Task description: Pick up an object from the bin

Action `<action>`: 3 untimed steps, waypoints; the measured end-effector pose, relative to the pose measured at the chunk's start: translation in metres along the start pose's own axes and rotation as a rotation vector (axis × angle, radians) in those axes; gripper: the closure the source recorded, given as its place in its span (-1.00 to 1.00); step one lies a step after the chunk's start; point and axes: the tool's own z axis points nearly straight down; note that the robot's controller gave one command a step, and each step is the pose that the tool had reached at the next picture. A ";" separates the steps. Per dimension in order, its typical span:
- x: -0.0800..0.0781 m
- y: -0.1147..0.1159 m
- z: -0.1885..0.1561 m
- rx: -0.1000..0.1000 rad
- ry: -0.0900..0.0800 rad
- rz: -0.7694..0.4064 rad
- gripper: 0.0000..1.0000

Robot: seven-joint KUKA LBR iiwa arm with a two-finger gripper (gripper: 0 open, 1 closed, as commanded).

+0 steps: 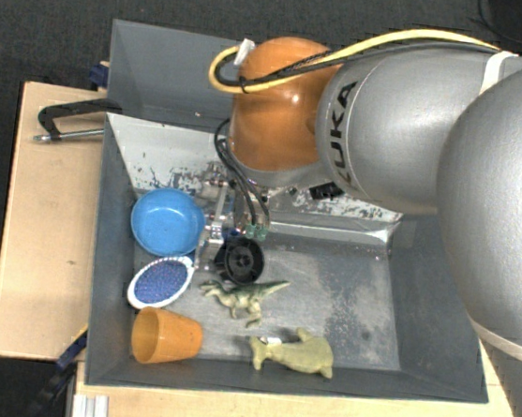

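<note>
Fingers [213, 239] hang low in the left half of the bin [111, 260], under the orange wrist cover [276, 101]. You cannot tell from this angle whether they are apart or together, because the wrist and its cables crowd the view. Nothing can be seen clamped between them.

Watch one relation above all: the black round piece [239, 260] sits right at the tips, just on their right and a shade toward the bin's near wall. It looks like a dark, ring-like disc with a hollow centre, lying flat on the floor. Being round, it has no long axis to line up with.

The blue bowl [167, 221] stands just beside the tips on the other side, close enough that you should mind its rim. The green toy dinosaur [243, 295] lies just past the black piece, its body running roughly left to right and its tail pointing right.

Further toward the near wall lie a white-rimmed oval strainer with blue mesh [159, 282], an orange cup on its side [165, 336], and a tan toy animal [295, 352], the last two well clear of the tips but the strainer's upper right end right beside them.
</note>
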 end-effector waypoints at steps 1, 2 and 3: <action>0.000 -0.028 0.067 0.003 0.006 0.083 -1.00; 0.011 -0.045 0.094 -0.006 -0.013 0.042 -1.00; 0.009 -0.046 0.092 -0.004 -0.019 0.042 1.00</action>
